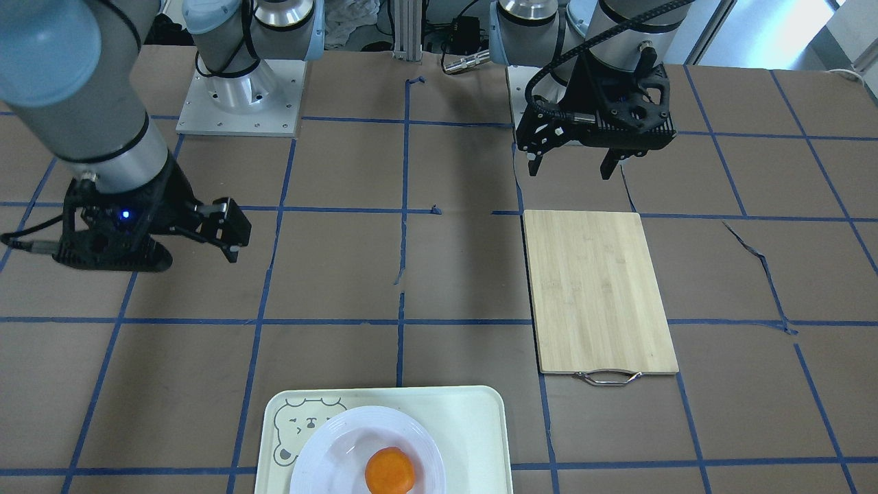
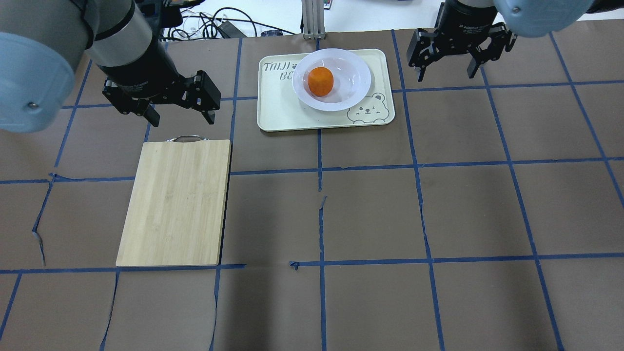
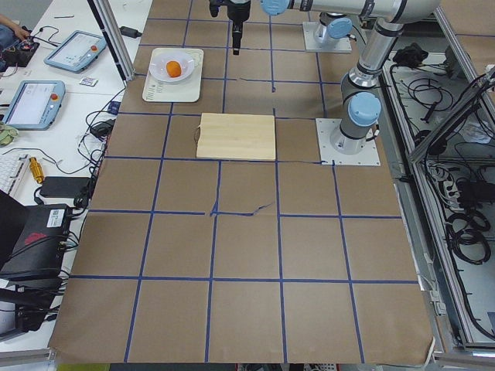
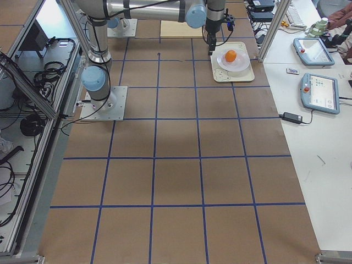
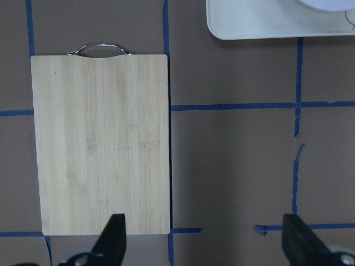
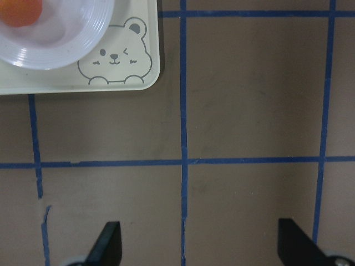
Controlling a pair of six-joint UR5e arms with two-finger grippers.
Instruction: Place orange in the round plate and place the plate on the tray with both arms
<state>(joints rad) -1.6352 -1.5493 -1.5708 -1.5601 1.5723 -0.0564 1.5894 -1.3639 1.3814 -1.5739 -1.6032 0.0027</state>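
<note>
The orange (image 2: 320, 81) lies in the sunken centre of the round plate (image 2: 353, 83). The plate rests on the cream tray (image 2: 278, 107) at the table's far middle. In the front-facing view the orange (image 1: 389, 471), plate (image 1: 322, 446) and tray (image 1: 473, 425) sit at the bottom edge. My left gripper (image 2: 182, 118) hangs open and empty above the table, left of the tray and short of the board's handle. Right of the tray, my right gripper (image 2: 446, 74) is open and empty too. The right wrist view shows the tray's bear corner (image 6: 113, 58) ahead of the open fingers (image 6: 108, 244).
A bamboo cutting board (image 2: 175, 202) with a metal handle (image 2: 185, 139) lies on the left half of the table, below my left gripper. The two arm bases (image 1: 236, 96) stand at the robot's edge. Beyond the tray, off the table, are cables (image 2: 214, 24) and control tablets (image 3: 77, 50).
</note>
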